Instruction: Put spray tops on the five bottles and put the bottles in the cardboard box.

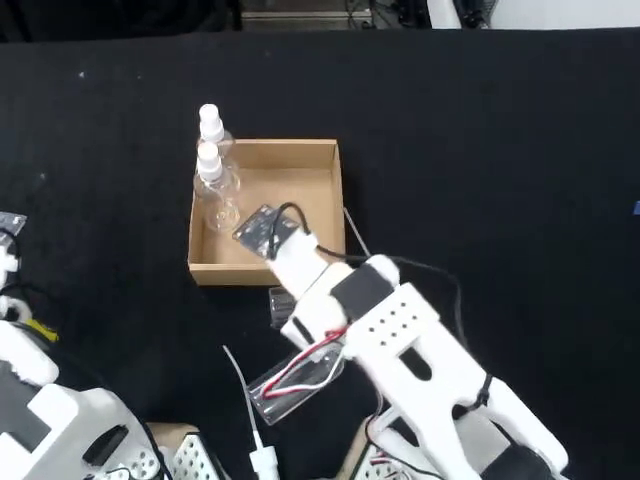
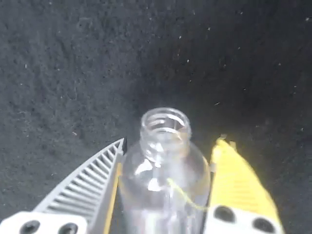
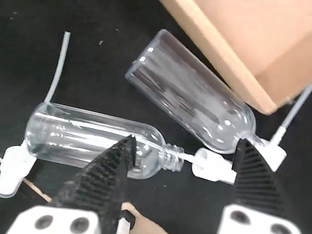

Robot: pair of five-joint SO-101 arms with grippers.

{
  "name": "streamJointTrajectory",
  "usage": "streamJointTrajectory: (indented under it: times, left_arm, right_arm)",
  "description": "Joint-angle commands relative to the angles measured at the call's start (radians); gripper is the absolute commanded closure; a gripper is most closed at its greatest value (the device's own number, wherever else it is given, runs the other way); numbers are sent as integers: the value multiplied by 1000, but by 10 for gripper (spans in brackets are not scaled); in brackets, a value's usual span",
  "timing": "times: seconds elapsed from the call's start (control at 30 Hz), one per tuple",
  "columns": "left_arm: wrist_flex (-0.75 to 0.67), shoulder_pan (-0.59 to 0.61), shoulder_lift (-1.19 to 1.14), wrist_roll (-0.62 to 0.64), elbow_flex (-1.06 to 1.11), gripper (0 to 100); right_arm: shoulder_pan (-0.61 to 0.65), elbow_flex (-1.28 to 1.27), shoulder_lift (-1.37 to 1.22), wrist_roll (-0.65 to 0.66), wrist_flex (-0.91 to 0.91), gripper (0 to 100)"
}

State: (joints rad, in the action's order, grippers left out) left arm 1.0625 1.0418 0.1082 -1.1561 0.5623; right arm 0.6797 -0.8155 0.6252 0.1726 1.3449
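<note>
Right now, nearest in: the left gripper [image 2: 170,144] is opening around a clear bottle [image 2: 165,170] w/ no top, neck open. Its arm sits at abt 7 o'clock on the table [image 1: 500,150].

Next out, the right gripper [image 3: 187,146] hangs w/ fingers wide apart, holding nothing, over two lying bottles [image 3: 92,139] just at 6 o'clock of the cardboard box [image 1: 285,143]. A white spray top [image 3: 212,166] lies at the neck of one; can't tell if its tube is in. Another top [image 3: 10,170] lies by that bottle's base.

Farthest, at the box's 10 o'clock corner, two capped bottles [image 1: 216,185] stand upright.

Prob. step: fetch a top for the bottle at the left gripper. To do it well:
- Pinch the top by its head, not the thin tube, so the tube hangs straight.
- Left side should hold the neck upright & steady.
- Feed the tube tip in first, then press or twist square.

Risk: the tube catching the rim, or the fingers nudging the lying bottles, which look apt to roll.
</note>
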Motion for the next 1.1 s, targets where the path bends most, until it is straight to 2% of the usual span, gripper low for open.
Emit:
streamJointTrajectory:
  times: [0.0,0.3,0.57,0.87,0.93,1.07]
  left_arm:
    - [-15,4,3,-20,-27,694]
    - [-18,2,3,-18,-25,693]
    - [-250,35,12,-20,134,694]
    - [-255,53,15,-21,157,695]
    - [-253,54,15,-21,159,737]
    - [-152,48,17,-21,120,937]
  right_arm:
    - [37,5,35,-8,-26,707]
    - [35,4,35,-8,-23,707]
    - [35,2,35,-8,-18,705]
    - [35,2,35,-8,-20,705]
    - [34,2,35,-8,-20,705]
    - [34,2,35,-8,-21,705]
